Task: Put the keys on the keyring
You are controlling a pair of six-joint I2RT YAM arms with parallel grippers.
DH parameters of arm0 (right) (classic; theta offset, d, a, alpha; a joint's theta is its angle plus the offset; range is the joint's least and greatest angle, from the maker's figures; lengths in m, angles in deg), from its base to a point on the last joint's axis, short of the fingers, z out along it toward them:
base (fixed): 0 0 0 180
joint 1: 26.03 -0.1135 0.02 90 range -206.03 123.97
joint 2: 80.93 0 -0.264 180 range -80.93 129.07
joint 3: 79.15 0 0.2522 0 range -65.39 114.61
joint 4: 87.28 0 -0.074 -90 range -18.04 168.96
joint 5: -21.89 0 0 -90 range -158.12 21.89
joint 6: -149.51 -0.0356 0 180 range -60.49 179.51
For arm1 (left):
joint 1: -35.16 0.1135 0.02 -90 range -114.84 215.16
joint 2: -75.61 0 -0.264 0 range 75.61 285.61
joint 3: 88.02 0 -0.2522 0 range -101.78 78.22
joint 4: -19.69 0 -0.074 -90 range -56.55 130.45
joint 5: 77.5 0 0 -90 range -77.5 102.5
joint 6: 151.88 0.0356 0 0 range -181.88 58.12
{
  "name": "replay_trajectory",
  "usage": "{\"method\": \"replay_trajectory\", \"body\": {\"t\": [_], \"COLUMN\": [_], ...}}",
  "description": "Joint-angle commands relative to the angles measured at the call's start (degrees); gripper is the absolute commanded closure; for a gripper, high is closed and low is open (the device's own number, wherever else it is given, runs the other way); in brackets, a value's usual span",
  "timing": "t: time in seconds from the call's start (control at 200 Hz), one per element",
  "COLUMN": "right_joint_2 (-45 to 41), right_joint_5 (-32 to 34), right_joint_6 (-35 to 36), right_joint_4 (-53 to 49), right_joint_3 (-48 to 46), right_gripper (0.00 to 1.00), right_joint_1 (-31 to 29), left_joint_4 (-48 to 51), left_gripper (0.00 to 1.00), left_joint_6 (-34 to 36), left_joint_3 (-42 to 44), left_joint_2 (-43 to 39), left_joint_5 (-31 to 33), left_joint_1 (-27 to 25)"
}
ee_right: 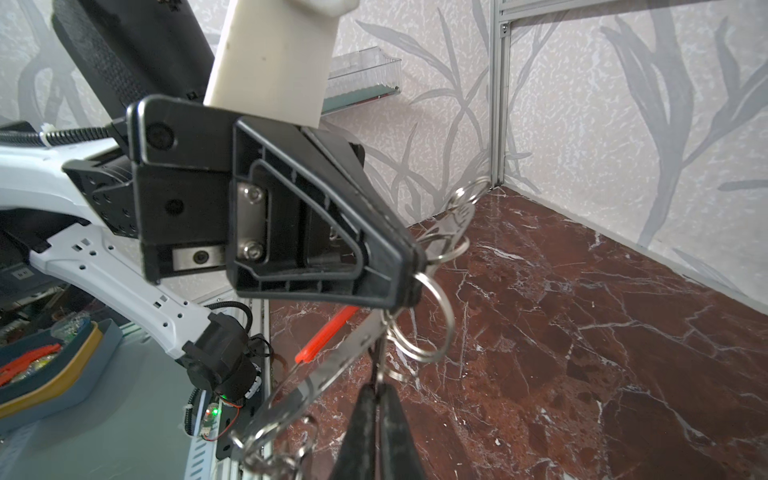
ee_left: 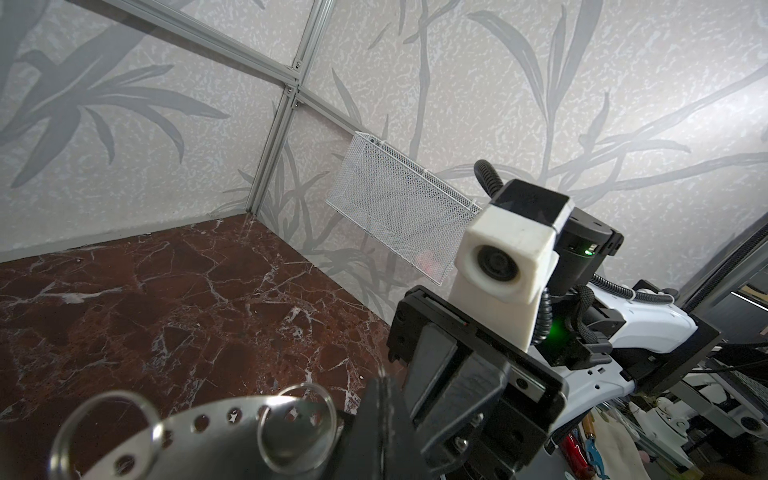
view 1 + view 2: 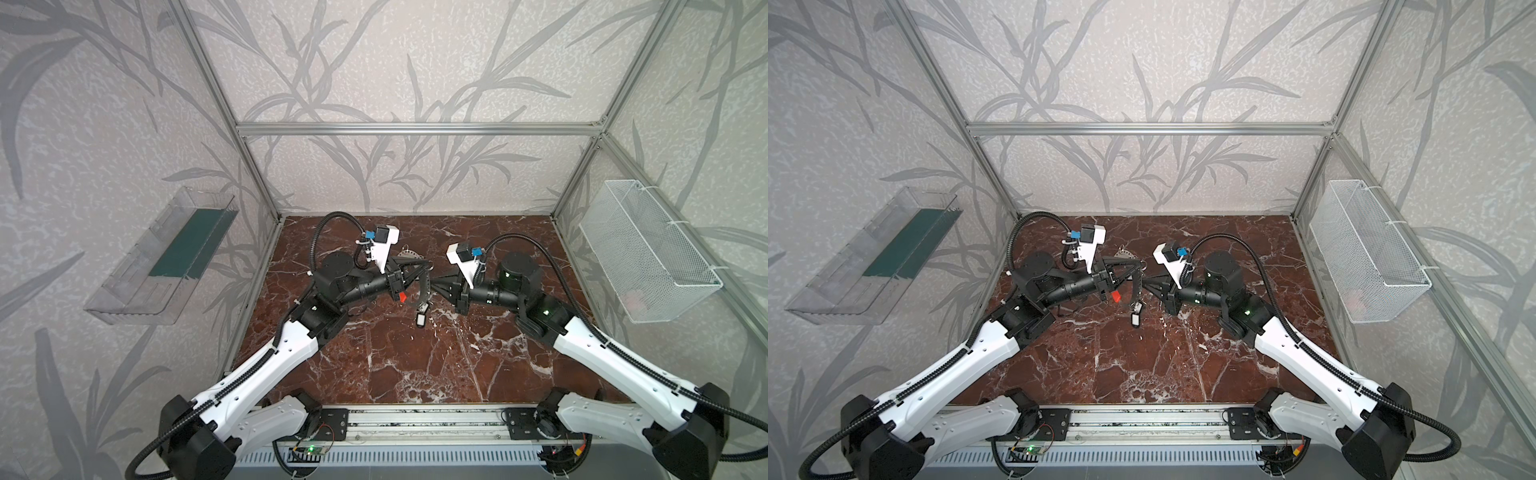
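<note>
My left gripper (image 3: 427, 265) is shut on the keyring (image 3: 423, 287), a flat grey band with holes, held on edge above the marble floor in both top views. Its red segment (image 3: 402, 296) points toward the front. Small split rings (image 1: 430, 324) hang through the band (image 2: 232, 417). One key (image 3: 422, 318) with a black, white-labelled tag dangles under the ring. My right gripper (image 1: 377, 392) faces the left gripper (image 1: 411, 270). Its fingers are almost together, and a thin dark piece hanging from the band, seemingly the key's top, runs between the tips. No other keys show.
A white mesh basket (image 3: 648, 253) hangs on the right wall. A clear plastic tray with a green liner (image 3: 166, 257) hangs on the left wall. Aluminium posts frame the brown marble floor (image 3: 415, 365). Both arms meet near its middle.
</note>
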Motion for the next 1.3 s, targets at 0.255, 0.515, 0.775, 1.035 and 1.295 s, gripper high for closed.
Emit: {"method": "replay_trajectory", "body": {"t": [0.255, 0.515, 0.775, 1.035, 1.295], "right_joint_2": [-4.8, -2.6, 5.5, 7.3, 7.4], "right_joint_5": [-0.4, -5.3, -9.8, -11.4, -13.1], "right_joint_6": [-9.4, -20.4, -33.1, -34.1, -34.9], "right_joint_4": [4.8, 19.5, 35.8, 37.0, 37.0], "right_joint_3": [-4.3, -4.7, -2.7, -1.9, -2.0], "right_gripper": [0.72, 0.71, 0.70, 0.77, 0.86], "right_joint_1": [6.3, 8.5, 8.5, 8.6, 8.5], "left_joint_4": [-5.3, -6.0, -5.5, -5.6, -5.9], "left_gripper": [1.00, 1.00, 1.00, 1.00, 1.00], "left_joint_6": [-1.7, -2.3, -2.1, -2.1, -2.3], "left_joint_3": [0.0, -0.5, -0.6, -0.9, -1.0], "left_joint_2": [-0.1, 0.7, 0.2, 0.3, 0.8], "left_joint_5": [3.0, 2.2, 1.6, 1.3, 1.2], "left_joint_1": [-0.1, -0.1, -0.1, -0.1, -0.1]}}
